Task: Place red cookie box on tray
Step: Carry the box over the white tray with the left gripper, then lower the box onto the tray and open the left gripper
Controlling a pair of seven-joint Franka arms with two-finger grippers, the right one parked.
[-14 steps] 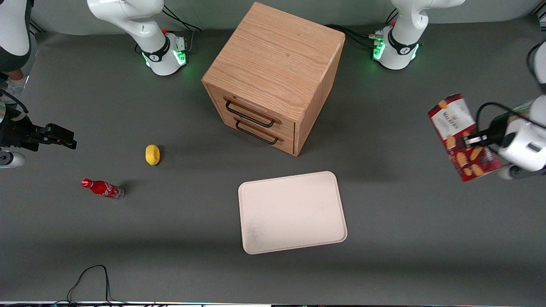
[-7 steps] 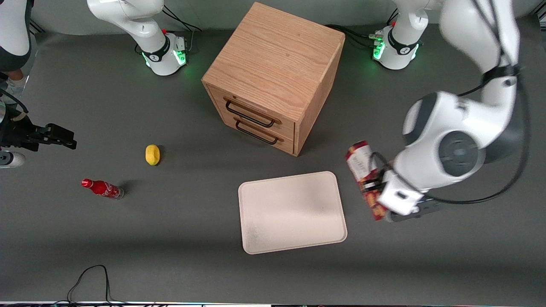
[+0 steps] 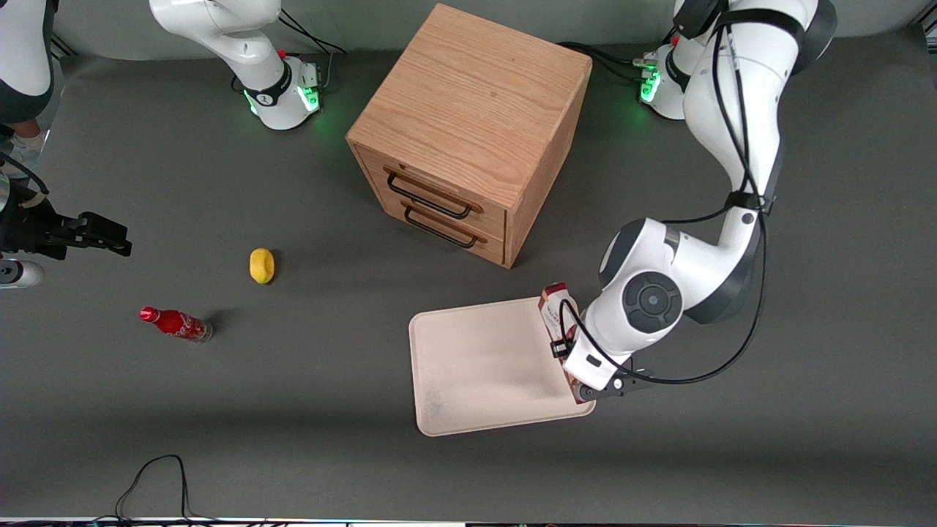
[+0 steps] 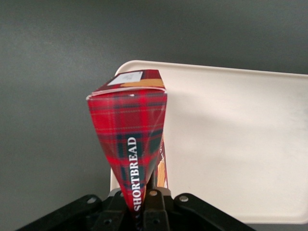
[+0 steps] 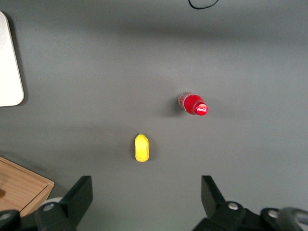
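Carrying red cookie box (image 3: 554, 307) | hand (image 3: 569, 353) now over tray (image 3: 476, 366) edge

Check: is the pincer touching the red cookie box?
Touching. In the left wrist view, the pincer is shut on the red cookie box, squashing its end, over the tray.

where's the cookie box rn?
In the front view the red cookie box is held in the gripper, shut on it, above the tray at its edge toward the working arm's end.
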